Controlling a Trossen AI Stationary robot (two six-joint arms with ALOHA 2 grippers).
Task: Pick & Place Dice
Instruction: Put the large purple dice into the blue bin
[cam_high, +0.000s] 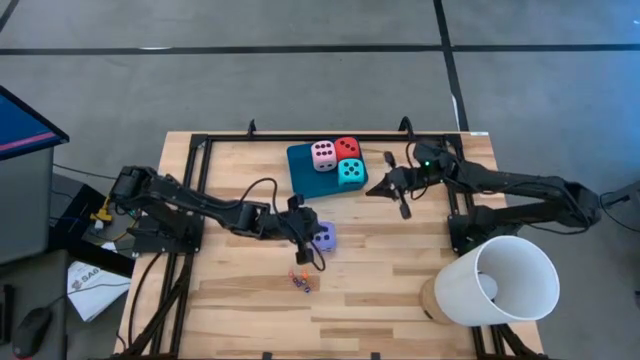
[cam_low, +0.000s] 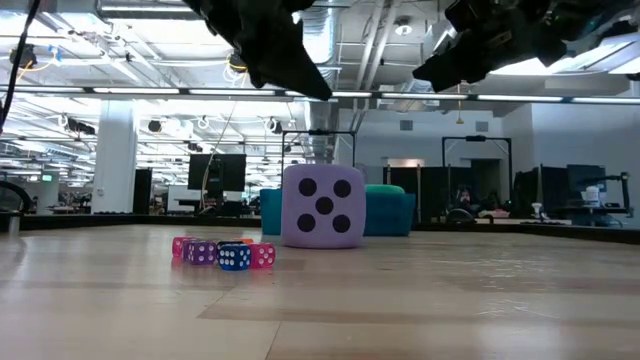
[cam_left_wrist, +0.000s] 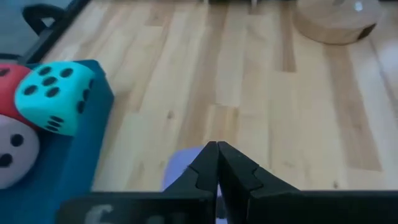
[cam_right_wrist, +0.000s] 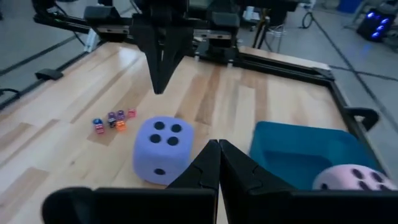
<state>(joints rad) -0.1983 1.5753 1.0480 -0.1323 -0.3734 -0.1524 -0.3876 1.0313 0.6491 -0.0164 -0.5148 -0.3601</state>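
Your purple die (cam_high: 323, 237) sits alone on the bare wood near the table's middle, directly beneath the left gripper (cam_high: 303, 232), whose fingers are pressed together with nothing between them and hang above the die without touching it. The other three dice rest together on the teal tray (cam_high: 300, 160) at the far side: the pink die (cam_high: 323, 155) and the red die (cam_high: 347, 148) side by side, the turquoise die (cam_high: 350, 174) just in front of them. The right gripper (cam_high: 385, 185) hovers just beside that tray, its fingers likewise closed on nothing. That gives you four big dice in all. Near the purple one, toward the table's front, lies a cluster of tiny dice (cam_high: 301, 280), about five of them.
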